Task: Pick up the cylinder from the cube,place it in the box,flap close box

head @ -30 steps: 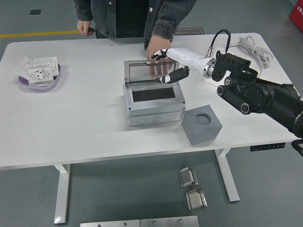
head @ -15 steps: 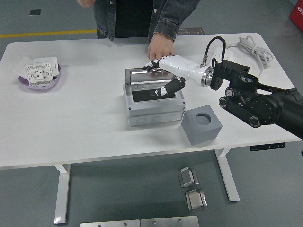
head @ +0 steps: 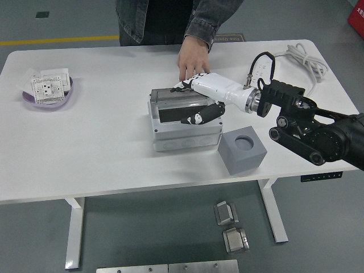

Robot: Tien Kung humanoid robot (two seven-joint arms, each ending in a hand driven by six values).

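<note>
A grey junction box (head: 185,133) stands at the table's middle, its clear hinged lid (head: 177,95) tilted low over the opening. My right hand (head: 194,102) rests on the lid, white palm on top, fingers spread, holding nothing. The dark inside of the box (head: 173,112) shows under the lid; no cylinder can be made out in it. A grey cube (head: 242,149) with an empty round hole on top sits right of the box. A person's hand (head: 192,58) rests flat on the table just behind the box. My left arm is out of view.
A purple dish (head: 48,95) with a white socket plate sits at the far left. A white cable (head: 298,57) lies coiled at the back right. The table's near edge (head: 142,190) runs below the box.
My right hand has pushed the lid from upright down and forward over the box. The person's hand has left the lid and now rests on the table behind it.
</note>
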